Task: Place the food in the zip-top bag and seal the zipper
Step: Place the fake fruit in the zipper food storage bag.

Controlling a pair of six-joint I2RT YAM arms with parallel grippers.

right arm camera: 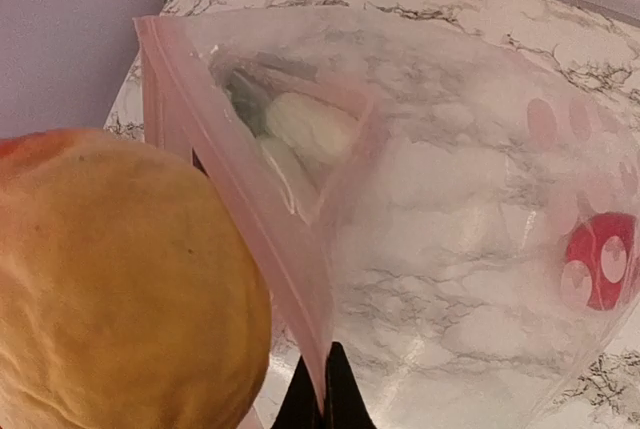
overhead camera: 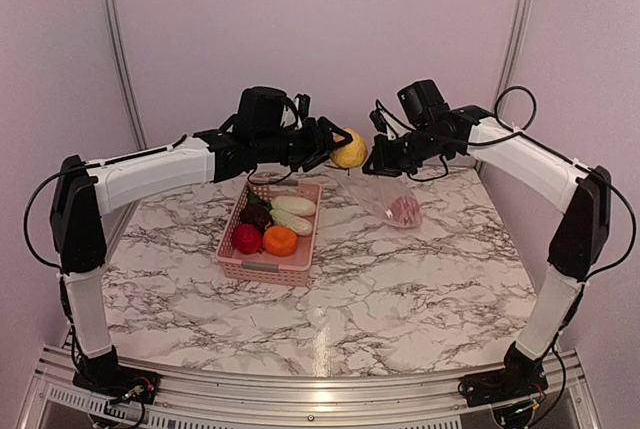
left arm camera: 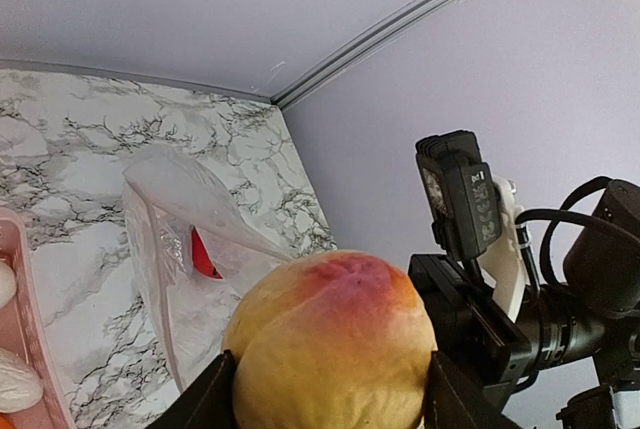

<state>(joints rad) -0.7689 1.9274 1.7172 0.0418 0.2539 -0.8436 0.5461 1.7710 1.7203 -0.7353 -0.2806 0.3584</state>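
Left gripper (overhead camera: 338, 152) clamps one yellow-orange toy fruit (left arm camera: 330, 349), up in the air just beside the bag mouth. Right gripper (right arm camera: 320, 394) is pinched tight on the zipper (right arm camera: 270, 259) edge of the one zip-top bag (overhead camera: 392, 199). The bag's mouth is lifted toward the left arm, and its long axis slopes down and away to the marble table (overhead camera: 400, 289). One red spotted toy (right arm camera: 600, 259) sits inside. The pink basket (overhead camera: 245, 267), long axis near-to-far, holds two white oblong pieces (overhead camera: 293, 206), one red (overhead camera: 247, 239), one orange (overhead camera: 280, 241), one dark purple (overhead camera: 256, 216).
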